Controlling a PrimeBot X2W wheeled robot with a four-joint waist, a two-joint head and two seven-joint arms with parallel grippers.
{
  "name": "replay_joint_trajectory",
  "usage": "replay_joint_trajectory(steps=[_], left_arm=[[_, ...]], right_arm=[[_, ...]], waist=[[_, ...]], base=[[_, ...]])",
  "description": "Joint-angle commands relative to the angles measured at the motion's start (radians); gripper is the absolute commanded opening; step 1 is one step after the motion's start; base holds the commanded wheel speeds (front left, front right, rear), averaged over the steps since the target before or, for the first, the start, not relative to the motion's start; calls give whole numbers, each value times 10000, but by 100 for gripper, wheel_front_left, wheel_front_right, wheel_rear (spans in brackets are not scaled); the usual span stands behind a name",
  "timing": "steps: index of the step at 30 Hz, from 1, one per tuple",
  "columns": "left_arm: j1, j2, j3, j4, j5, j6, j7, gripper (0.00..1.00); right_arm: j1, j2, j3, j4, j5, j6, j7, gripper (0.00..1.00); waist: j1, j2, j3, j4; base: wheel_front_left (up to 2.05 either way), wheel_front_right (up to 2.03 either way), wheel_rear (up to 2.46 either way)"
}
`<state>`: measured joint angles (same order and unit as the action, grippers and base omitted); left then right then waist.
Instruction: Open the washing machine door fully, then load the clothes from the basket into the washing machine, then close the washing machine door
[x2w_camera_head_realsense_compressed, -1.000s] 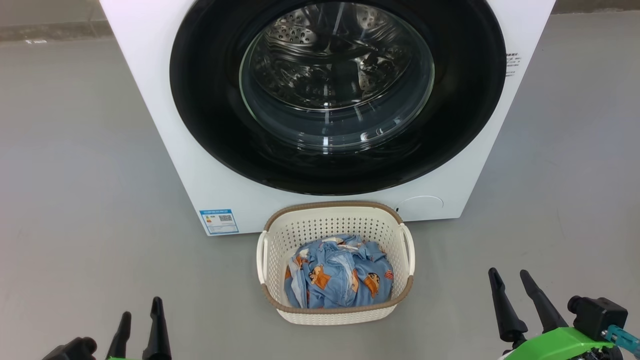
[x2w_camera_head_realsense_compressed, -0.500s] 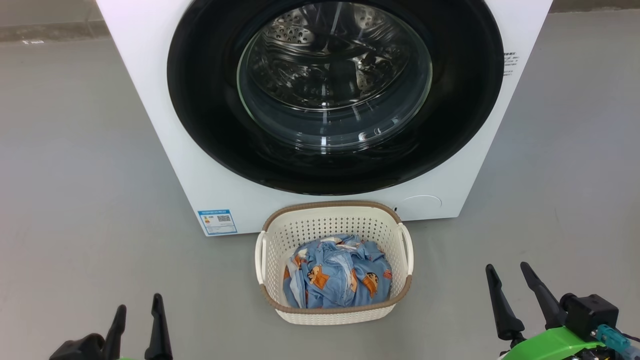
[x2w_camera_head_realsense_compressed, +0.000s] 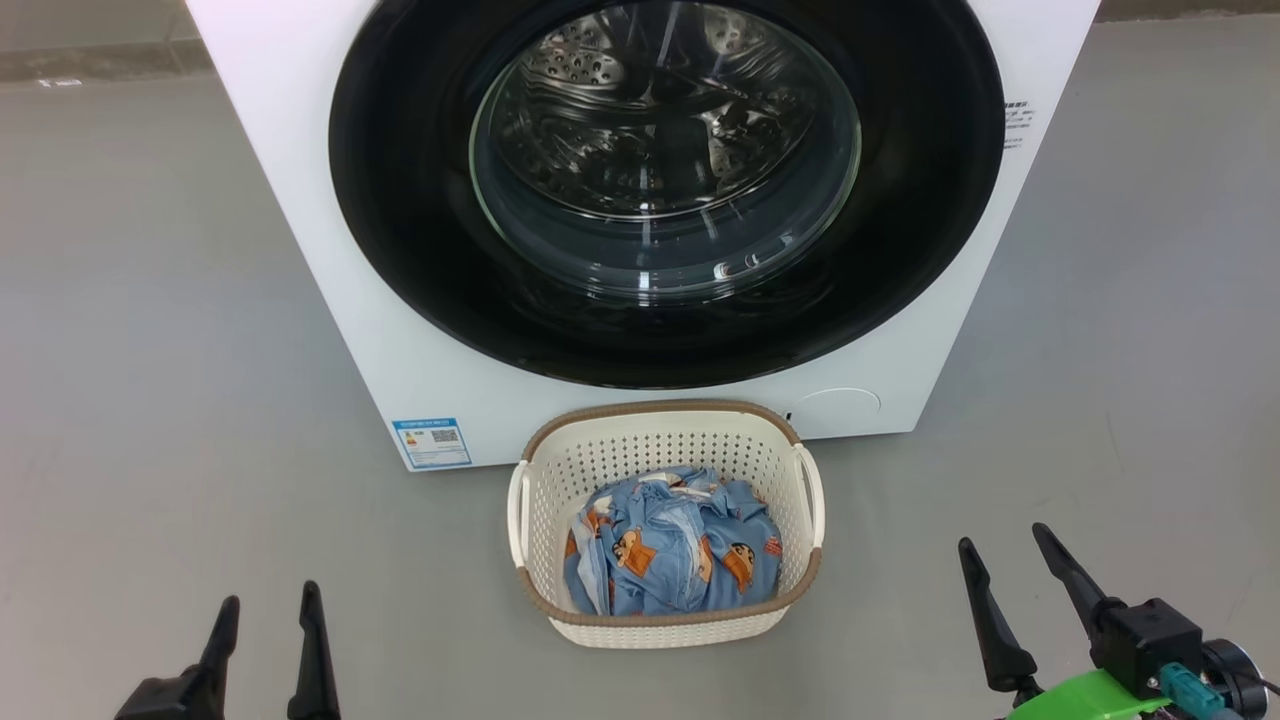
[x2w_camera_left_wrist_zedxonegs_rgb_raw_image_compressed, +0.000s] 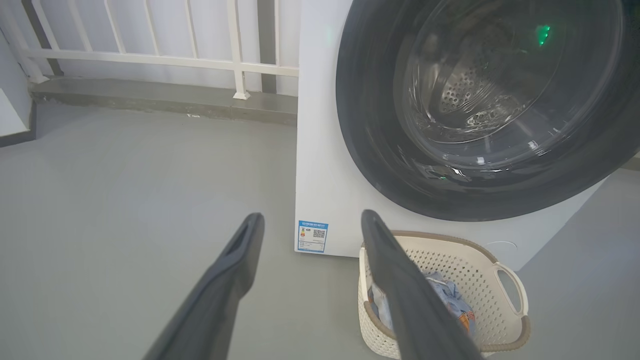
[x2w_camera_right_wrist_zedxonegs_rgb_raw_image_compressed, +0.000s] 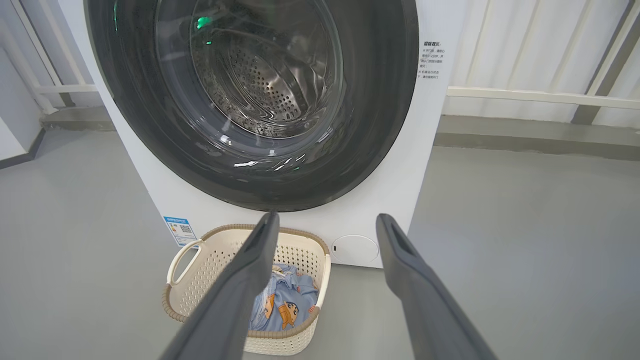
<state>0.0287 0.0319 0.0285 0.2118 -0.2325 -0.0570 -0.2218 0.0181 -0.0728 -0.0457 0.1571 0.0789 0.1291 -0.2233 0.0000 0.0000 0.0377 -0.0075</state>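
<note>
The white washing machine (x2w_camera_head_realsense_compressed: 330, 290) stands straight ahead with its round black door (x2w_camera_head_realsense_compressed: 400, 200) closed flat against the front; the steel drum shows through the glass. On the floor just in front sits the cream basket (x2w_camera_head_realsense_compressed: 665, 415), holding the light blue printed clothes (x2w_camera_head_realsense_compressed: 672, 545). My left gripper (x2w_camera_head_realsense_compressed: 268, 602) is open at the lower left, well short of the basket. My right gripper (x2w_camera_head_realsense_compressed: 1003, 548) is open at the lower right, also apart from it. Both are empty. The left wrist view has the door (x2w_camera_left_wrist_zedxonegs_rgb_raw_image_compressed: 365, 125) and basket (x2w_camera_left_wrist_zedxonegs_rgb_raw_image_compressed: 510, 285); the right wrist view has the door (x2w_camera_right_wrist_zedxonegs_rgb_raw_image_compressed: 380, 100), basket (x2w_camera_right_wrist_zedxonegs_rgb_raw_image_compressed: 200, 280) and clothes (x2w_camera_right_wrist_zedxonegs_rgb_raw_image_compressed: 287, 305).
Grey floor (x2w_camera_head_realsense_compressed: 160, 380) spreads on both sides of the machine. A white railing (x2w_camera_left_wrist_zedxonegs_rgb_raw_image_compressed: 150, 55) on a low grey kerb runs behind it. A blue label sticker (x2w_camera_head_realsense_compressed: 431, 441) and a round service flap (x2w_camera_head_realsense_compressed: 838, 406) mark the machine's lower front.
The whole head picture has shifted slightly, so the camera has moved. Both grippers sit a little higher in the picture and stay open.
</note>
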Motion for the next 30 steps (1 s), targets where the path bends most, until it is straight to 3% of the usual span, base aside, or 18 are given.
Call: replay_joint_trajectory(steps=[1, 9, 30], left_arm=[[-102, 163, 339, -317, 364, 98, -182, 100], [-143, 183, 364, -512, 1229, 143, -400, 100], [-27, 183, 437, -518, 1214, 51, -400, 100]], right_arm=[[-95, -83, 222, -321, -392, 15, -168, 100], [-101, -93, 233, -392, -1357, 16, -385, 100], [-155, -80, 113, -391, -1358, 16, -385, 100]], waist=[[0, 0, 16, 0], [0, 0, 125, 24], [0, 0, 119, 103]], base=[[0, 0, 0], [0, 0, 0], [0, 0, 0]])
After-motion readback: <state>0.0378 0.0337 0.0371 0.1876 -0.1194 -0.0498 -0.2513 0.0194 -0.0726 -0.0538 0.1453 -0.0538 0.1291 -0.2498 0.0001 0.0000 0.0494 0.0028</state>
